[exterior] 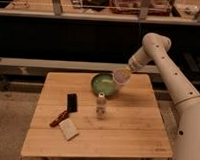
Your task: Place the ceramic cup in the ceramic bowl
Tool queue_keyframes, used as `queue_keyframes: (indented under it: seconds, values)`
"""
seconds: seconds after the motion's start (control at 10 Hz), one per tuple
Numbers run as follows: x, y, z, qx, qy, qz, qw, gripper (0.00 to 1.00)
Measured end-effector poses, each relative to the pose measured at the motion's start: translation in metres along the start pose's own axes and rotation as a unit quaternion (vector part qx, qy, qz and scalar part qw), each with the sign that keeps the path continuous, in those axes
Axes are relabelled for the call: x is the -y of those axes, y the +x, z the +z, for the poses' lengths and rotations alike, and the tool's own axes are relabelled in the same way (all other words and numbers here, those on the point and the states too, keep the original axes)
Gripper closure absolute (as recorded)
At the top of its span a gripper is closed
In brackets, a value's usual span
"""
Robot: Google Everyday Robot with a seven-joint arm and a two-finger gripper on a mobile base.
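Observation:
The green ceramic bowl (102, 84) sits at the back middle of the wooden table (116, 130). The white ceramic cup (120, 79) is held in the air, tilted, just above the bowl's right rim. My gripper (125, 71) is shut on the cup from above and behind, at the end of the white arm (164, 62) that reaches in from the right.
A small pale bottle (100, 104) stands in front of the bowl. A black flat object (72, 102), a red item (58, 118) and a pale packet (69, 128) lie at the left. A dark shelf runs behind the table.

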Motion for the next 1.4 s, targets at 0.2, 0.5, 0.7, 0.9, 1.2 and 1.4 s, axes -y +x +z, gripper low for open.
queue_keyframes:
  seconds: [0.2,0.5,0.7,0.9,1.2,1.4]
  values:
    - [-0.005,-0.004,0.006,0.021,0.011,0.014,0.9996,1.00]
    - [-0.024,-0.001,0.035,0.025,0.014,0.024,0.9993,1.00]
    - [-0.034,-0.003,0.053,0.025,0.012,0.027,0.9993,1.00]
    - [-0.039,-0.009,0.067,0.024,0.010,0.033,0.9991,1.00]
    - [-0.039,-0.028,0.080,0.023,0.013,0.032,0.9991,1.00]
    - [-0.032,-0.032,0.085,0.021,0.017,0.034,0.9991,1.00]
